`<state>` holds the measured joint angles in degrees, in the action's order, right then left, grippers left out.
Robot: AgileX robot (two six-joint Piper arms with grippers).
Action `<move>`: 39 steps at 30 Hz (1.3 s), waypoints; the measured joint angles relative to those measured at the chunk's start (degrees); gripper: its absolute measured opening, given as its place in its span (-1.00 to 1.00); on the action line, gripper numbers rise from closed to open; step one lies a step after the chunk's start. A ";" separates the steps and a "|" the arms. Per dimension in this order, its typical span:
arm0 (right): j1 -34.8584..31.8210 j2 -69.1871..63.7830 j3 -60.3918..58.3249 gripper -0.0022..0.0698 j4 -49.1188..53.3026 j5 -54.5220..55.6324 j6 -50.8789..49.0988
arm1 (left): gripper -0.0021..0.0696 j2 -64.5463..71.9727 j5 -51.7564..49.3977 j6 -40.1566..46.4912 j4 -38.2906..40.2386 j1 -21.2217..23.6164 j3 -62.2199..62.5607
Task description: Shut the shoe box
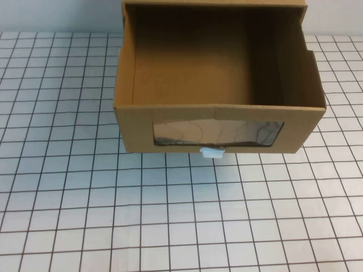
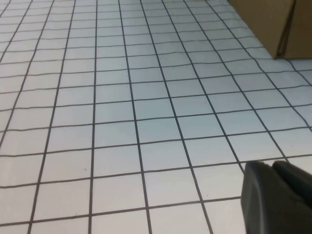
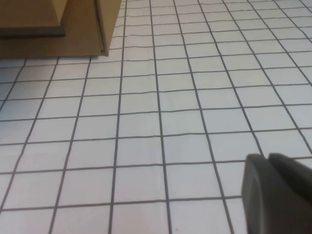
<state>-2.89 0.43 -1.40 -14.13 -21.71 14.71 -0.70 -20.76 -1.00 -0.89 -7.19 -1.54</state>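
The shoe box (image 1: 136, 122) is brown cardboard and stands at the far middle of the table. Its drawer is pulled out towards me and its inside is empty. The front has a clear window (image 1: 218, 133) and a small white pull tab (image 1: 212, 152) on its bottom edge. Neither gripper shows in the high view. In the left wrist view my left gripper (image 2: 270, 165) is shut and empty, low over the table, with a corner of the box (image 2: 273, 24) well ahead of it. In the right wrist view my right gripper (image 3: 267, 157) is shut and empty, with the box (image 3: 78, 29) well ahead.
The table (image 1: 170, 215) is covered by a white sheet with a black grid. The box's outer sleeve (image 1: 300, 5) reaches the far edge of the high view.
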 joint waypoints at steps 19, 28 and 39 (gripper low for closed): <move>0.00 0.00 0.00 -0.98 0.00 0.28 0.00 | -0.96 0.00 0.11 0.00 0.00 0.00 0.00; 0.00 0.00 -0.12 -0.98 -0.05 9.06 0.00 | -0.96 0.00 8.49 0.00 0.26 0.00 0.00; 0.00 0.00 -0.12 -0.98 -0.90 39.89 0.00 | -0.96 0.00 39.79 0.00 0.26 0.00 0.00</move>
<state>-2.89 0.43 -1.52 -15.03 18.18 14.71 -0.70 19.03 -1.00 -0.62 -7.19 -1.54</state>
